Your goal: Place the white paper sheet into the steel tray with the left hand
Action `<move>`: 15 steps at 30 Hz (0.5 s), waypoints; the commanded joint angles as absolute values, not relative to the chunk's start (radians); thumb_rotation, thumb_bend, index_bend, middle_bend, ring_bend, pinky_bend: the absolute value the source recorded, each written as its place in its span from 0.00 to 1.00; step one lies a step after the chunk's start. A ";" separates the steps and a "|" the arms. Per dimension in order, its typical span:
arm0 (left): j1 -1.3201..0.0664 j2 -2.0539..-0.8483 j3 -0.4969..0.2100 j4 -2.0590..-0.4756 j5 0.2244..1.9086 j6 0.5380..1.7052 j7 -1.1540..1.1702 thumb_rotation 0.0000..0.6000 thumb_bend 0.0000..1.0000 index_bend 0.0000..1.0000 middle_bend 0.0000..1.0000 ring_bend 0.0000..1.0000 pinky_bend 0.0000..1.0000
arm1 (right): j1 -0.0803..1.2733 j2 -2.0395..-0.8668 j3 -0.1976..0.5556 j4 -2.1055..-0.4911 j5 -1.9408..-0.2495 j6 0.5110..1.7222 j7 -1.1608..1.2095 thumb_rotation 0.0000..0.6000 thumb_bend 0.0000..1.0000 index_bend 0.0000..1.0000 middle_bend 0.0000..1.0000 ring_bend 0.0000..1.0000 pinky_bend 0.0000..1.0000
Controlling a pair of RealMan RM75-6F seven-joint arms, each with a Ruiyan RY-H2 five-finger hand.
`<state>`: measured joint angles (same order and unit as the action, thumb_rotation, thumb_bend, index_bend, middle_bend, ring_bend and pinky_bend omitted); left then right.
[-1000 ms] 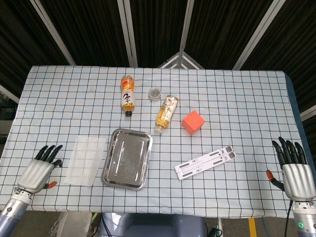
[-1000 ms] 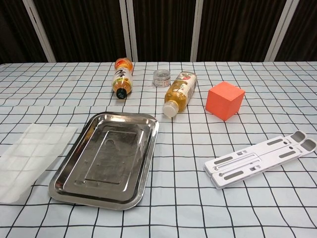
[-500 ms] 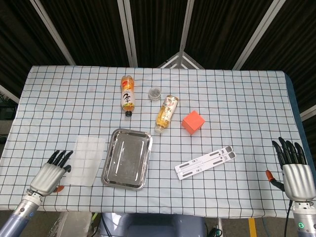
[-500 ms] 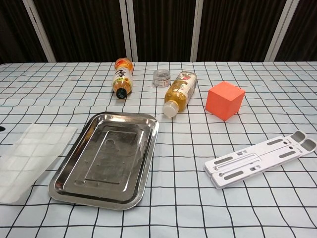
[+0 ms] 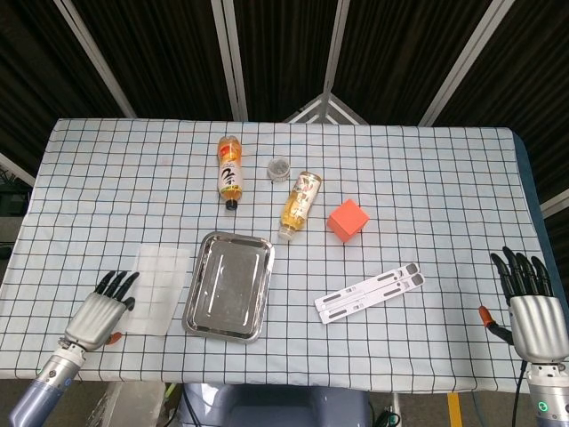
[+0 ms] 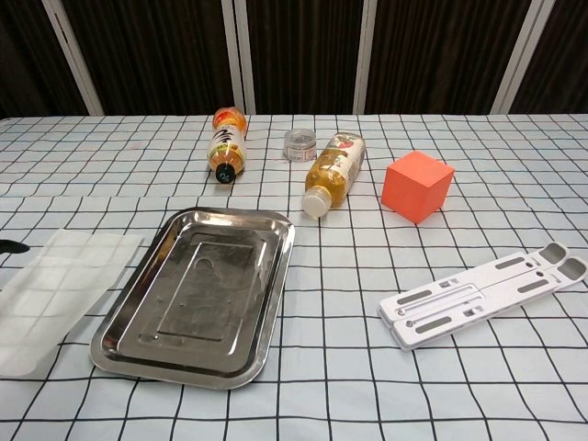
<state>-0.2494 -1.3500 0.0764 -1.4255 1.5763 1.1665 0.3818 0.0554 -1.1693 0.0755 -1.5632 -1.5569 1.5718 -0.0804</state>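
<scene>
The white paper sheet lies flat on the checked tablecloth, just left of the steel tray. The tray holds nothing. My left hand is open, fingers spread, at the sheet's lower left corner, its fingertips at the sheet's left edge. In the chest view only a dark fingertip shows at the left border. My right hand is open at the table's front right, far from both, and holds nothing.
Two tea bottles lie on their sides behind the tray, a small clear jar between them. An orange cube stands right of them. A white folding stand lies right of the tray.
My left hand has moved right and down to the table top, to the sheet's left edge. The sheet, tray and right hand have not moved.
</scene>
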 commanded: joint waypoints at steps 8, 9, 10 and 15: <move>-0.259 -1.376 0.071 -1.402 1.564 1.166 0.374 1.00 0.18 0.45 0.00 0.00 0.00 | 0.055 -1.169 0.076 -1.564 -1.555 1.571 -0.079 1.00 0.33 0.00 0.00 0.00 0.00; -0.260 -1.378 0.071 -1.401 1.563 1.164 0.374 1.00 0.19 0.45 0.00 0.00 0.00 | 0.055 -1.169 0.076 -1.564 -1.555 1.571 -0.079 1.00 0.33 0.00 0.00 0.00 0.00; -0.261 -1.381 0.071 -1.399 1.562 1.164 0.374 1.00 0.20 0.46 0.00 0.00 0.00 | 0.055 -1.169 0.076 -1.565 -1.555 1.571 -0.079 1.00 0.33 0.00 0.00 0.00 0.00; -0.266 -1.395 0.070 -1.396 1.559 1.164 0.366 1.00 0.29 0.50 0.00 0.00 0.00 | 0.055 -1.168 0.076 -1.566 -1.553 1.570 -0.078 1.00 0.33 0.00 0.00 0.00 0.00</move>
